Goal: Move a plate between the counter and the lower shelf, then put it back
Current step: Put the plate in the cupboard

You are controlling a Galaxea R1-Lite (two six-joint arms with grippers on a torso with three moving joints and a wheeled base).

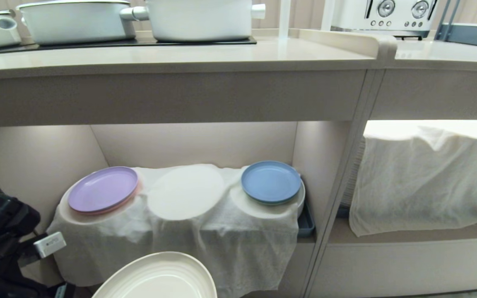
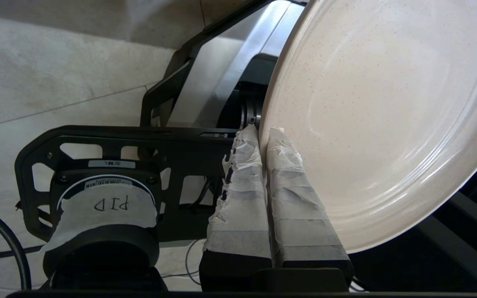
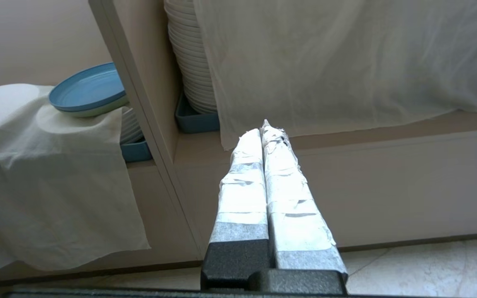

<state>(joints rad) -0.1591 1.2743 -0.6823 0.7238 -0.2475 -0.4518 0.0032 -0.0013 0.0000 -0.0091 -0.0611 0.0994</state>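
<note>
The plate (image 1: 157,276) hangs low in front of the lower shelf (image 1: 193,145), its far rim just short of the draped white cloth (image 1: 180,236) and well below the thick front edge of the bench (image 1: 168,62). On the shelf, the middle hump of the cloth is bare between the lilac plate (image 1: 103,189) on the left hump and the blue plate (image 1: 271,181) on the right one, with open room above it up to the underside of the bench.

The head view shows only part of the plate and the dark body of the left arm (image 1: 2,244) at the lower left. The left wrist view alone shows the grasp: the left tool (image 2: 263,134) is clenched on the plate's rim, one taped finger (image 2: 242,194) behind the rim and the other against the plate's face, and the plate seems to tilt steeply away from the tool.

The right tool (image 3: 265,130) appears only in its own wrist view, fingers pressed together on nothing, low before the divider (image 3: 139,103) next to the neighbouring cubby, where a stack of white plates (image 3: 191,62) shows beside a hanging cloth.
</note>
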